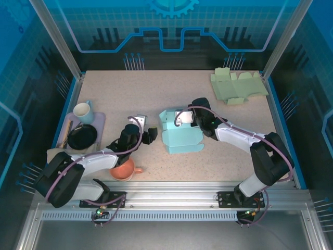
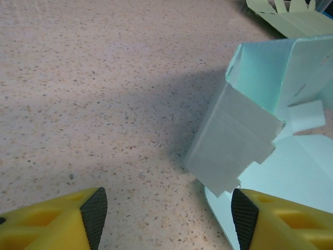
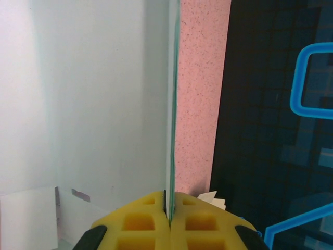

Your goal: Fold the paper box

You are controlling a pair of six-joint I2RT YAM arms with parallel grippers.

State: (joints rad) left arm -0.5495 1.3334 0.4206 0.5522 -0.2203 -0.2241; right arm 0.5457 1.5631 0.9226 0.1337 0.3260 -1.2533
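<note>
The speckled tabletop (image 1: 119, 94) carries the half-folded teal paper box (image 1: 182, 141) at its middle. Pushing the side flap (image 2: 231, 151) carelessly could buckle the thin card or tug it from my pinch. My left gripper (image 2: 166, 213) hovers just beside that flap, jaws moderately apart, empty. My right gripper (image 3: 167, 221) is clamped on the box's upright wall (image 3: 104, 104).

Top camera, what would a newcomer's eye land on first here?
The pale blue box, half folded at mid-table, with the right gripper pinched shut on one upright wall. The left gripper stands open just left of it, and flat green blanks lie at the far right corner.
</note>
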